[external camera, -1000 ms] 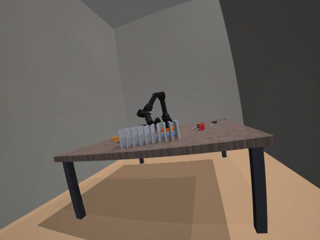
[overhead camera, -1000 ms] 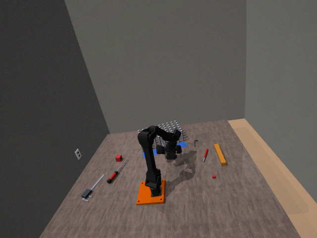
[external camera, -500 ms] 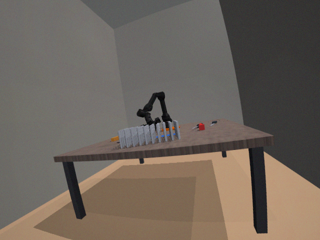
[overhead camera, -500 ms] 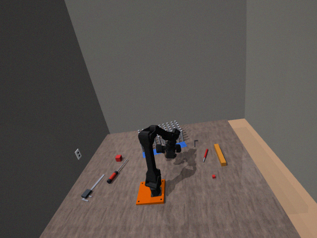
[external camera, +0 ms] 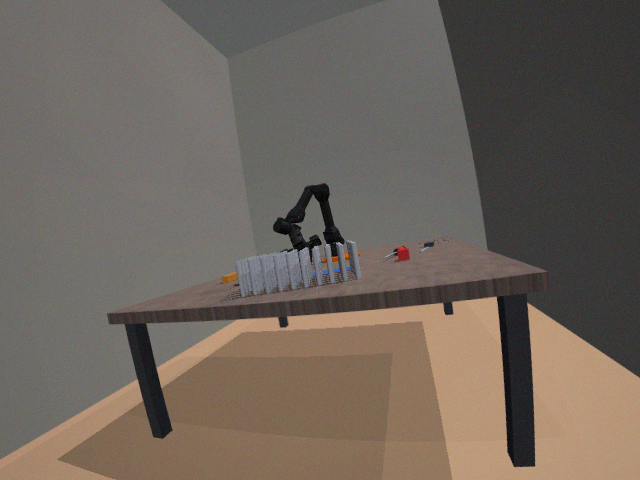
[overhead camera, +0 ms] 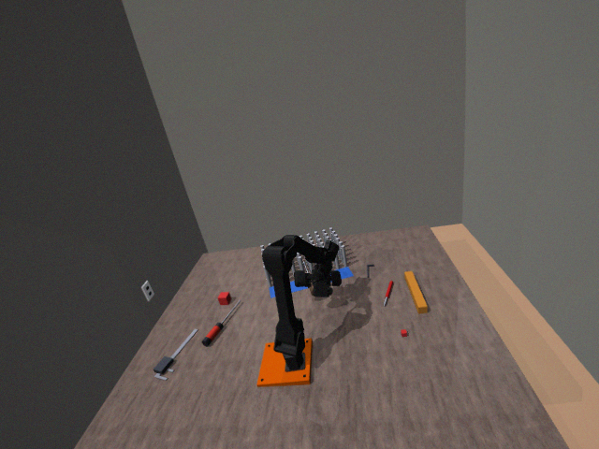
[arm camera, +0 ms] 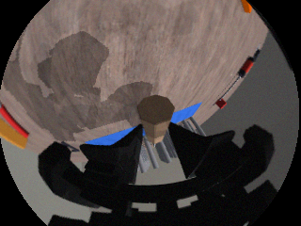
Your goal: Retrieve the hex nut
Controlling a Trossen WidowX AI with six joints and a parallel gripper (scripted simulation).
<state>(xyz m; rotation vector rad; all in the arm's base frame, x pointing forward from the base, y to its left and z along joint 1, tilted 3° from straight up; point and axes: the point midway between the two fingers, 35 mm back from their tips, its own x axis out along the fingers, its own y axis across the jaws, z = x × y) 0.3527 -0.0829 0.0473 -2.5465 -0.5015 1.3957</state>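
My gripper (arm camera: 155,125) is shut on a brown wooden tool handle (arm camera: 155,110) with a faceted end. The tool's far end is hidden below the fingers. The gripper hangs low by the blue taped strip (overhead camera: 345,273) (external camera: 338,270) (arm camera: 188,113) and partly covers it in the top view. The grey metal spacers (overhead camera: 343,255) (external camera: 292,269) (arm camera: 150,155) stand upright in rows beyond the strip. I cannot tell whether the tool reaches between them. The hex nut cannot be made out in any view.
At right in the top view are a hex key (overhead camera: 368,269), a red pen (overhead camera: 388,290), an orange bar (overhead camera: 416,292) and a small red cube (overhead camera: 403,332). At left are a larger red cube (overhead camera: 224,297) (external camera: 403,253), a screwdriver (overhead camera: 212,333) and a dark-handled flat tool (overhead camera: 164,364).
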